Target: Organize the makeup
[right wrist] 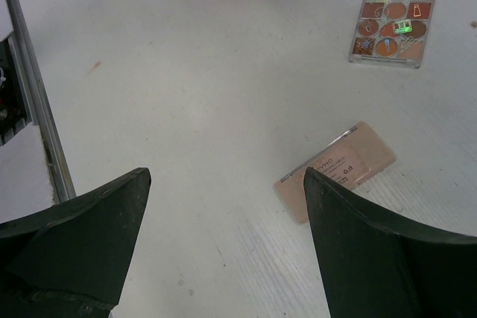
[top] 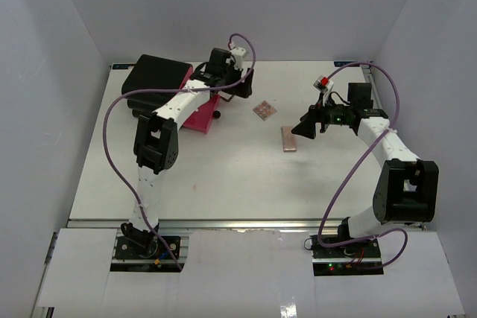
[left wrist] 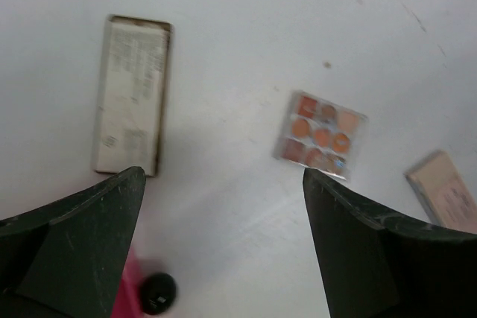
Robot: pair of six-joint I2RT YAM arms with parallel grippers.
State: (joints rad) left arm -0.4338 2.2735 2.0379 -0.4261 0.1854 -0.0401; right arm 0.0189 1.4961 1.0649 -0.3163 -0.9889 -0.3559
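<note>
Counted were two pincers: left pincer [left wrist: 222, 176], right pincer [right wrist: 225, 175]. Two palettes: one square palette [left wrist: 320, 135] ahead of left pincer, one long palette [right wrist: 335, 171] beside right pincer's finger. One compact [left wrist: 133, 94] ahead of left pincer. One box [top: 156, 76] behind it. One knob [left wrist: 158, 292] beneath it.

Black box [top: 156, 74] with pink drawer [top: 201, 119] on table [top: 223, 176]

A white table [top: 223, 184] is enclosed on three sides by plain pale grey panels: a left wall [top: 45, 109], a far wall [top: 238, 5] and a right wall [top: 440, 72]. An aluminium rail [top: 223, 223] is fitted along the near table edge, with white sheets [top: 246, 273] laid on its near side. Even, diffuse lighting is provided, and only soft shadows are cast.
</note>
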